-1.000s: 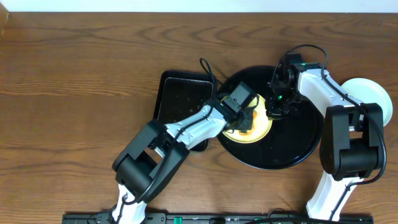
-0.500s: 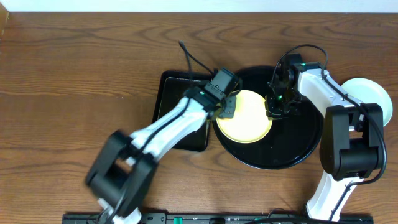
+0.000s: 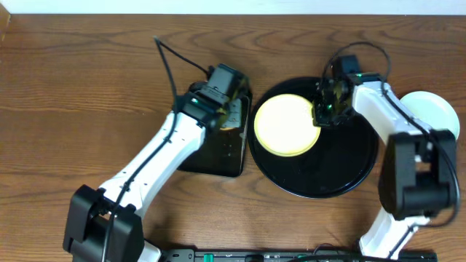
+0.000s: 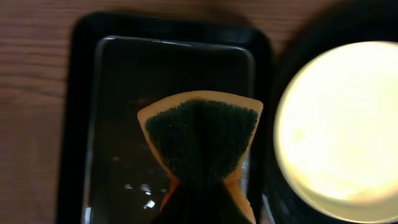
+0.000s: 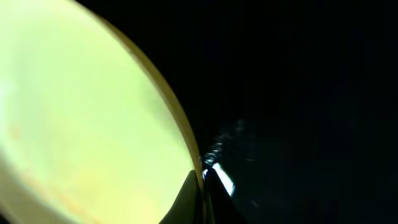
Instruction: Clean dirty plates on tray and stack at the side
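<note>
Left arm: swung off the yellow plate (image 3: 285,124) since a second ago and stood over the rectangular tray (image 3: 218,154), its left gripper (image 3: 230,113) carrying a sponge (image 4: 199,140). Fingers clamped on the sponge's lower edge, folding it into a fan, dark green scrub face toward the wrist camera, orange backing showing along the top and sides. Rectangular tray: black, glossy, a few bright wet specks on its floor, lying just beside the left edge of the round tray (image 3: 342,164). Yellow plate: fully uncovered, resting in the upper left part of the round black tray, face pale and clean-looking from overhead. Right gripper (image 3: 325,110): moving up at the plate's right rim, fingertips pinched together on that rim in the wrist view; whether the rim was lifted off the tray could not be told. Pale plate (image 3: 431,109): on the table (image 3: 87,87) just right of the round tray, partly hidden by the right arm.
</note>
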{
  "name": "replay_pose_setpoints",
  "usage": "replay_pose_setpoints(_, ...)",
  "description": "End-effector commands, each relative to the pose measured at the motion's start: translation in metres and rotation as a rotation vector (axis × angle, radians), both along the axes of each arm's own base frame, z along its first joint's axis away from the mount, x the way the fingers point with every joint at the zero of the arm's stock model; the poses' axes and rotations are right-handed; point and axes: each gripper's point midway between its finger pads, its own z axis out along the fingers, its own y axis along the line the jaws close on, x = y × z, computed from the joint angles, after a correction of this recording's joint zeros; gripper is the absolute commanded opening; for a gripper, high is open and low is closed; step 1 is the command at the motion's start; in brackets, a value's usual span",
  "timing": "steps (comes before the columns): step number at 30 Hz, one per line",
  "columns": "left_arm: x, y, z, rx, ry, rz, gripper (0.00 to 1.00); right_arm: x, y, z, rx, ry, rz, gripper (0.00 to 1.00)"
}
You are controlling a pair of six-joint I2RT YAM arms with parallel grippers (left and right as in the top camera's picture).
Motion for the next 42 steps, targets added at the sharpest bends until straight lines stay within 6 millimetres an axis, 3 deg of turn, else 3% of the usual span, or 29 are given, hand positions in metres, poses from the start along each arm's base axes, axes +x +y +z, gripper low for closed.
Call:
replay_pose_setpoints(1,0.007,0.018,-0.002,0.02,-0.002,0.048,0.08,0.012,-0.014,0.049,-0.102,-0.161,-0.004,0.01)
replay_pose_setpoints(6,0.009,0.03,-0.009,0.026,0.015,0.08,0.08,0.014,-0.049,0.098,-0.318,-0.303,-0.043,0.01)
replay_pose_setpoints(12,0.008,0.037,-0.015,0.033,0.028,0.095,0.08,0.009,-0.072,0.153,-0.59,-0.446,-0.076,0.01)
replay_pose_setpoints(20,0.004,0.029,-0.039,-0.076,0.063,0.023,0.08,0.0,-0.06,0.206,-0.888,-0.6,-0.098,0.01)
replay_pose_setpoints(25,0.001,0.036,-0.059,-0.19,0.096,0.035,0.08,-0.003,-0.05,0.225,-0.982,-0.668,-0.115,0.01)
replay_pose_setpoints(32,-0.004,0.049,-0.086,-0.336,0.154,0.06,0.08,-0.002,-0.036,0.227,-0.97,-0.699,-0.098,0.01)
replay_pose_setpoints(39,-0.012,0.068,-0.129,-0.338,0.236,0.107,0.08,-0.002,-0.033,0.225,-0.951,-0.697,-0.087,0.01)
replay_pose_setpoints(42,-0.011,0.079,-0.137,-0.296,0.237,0.132,0.08,-0.001,-0.033,0.224,-0.948,-0.697,-0.087,0.01)
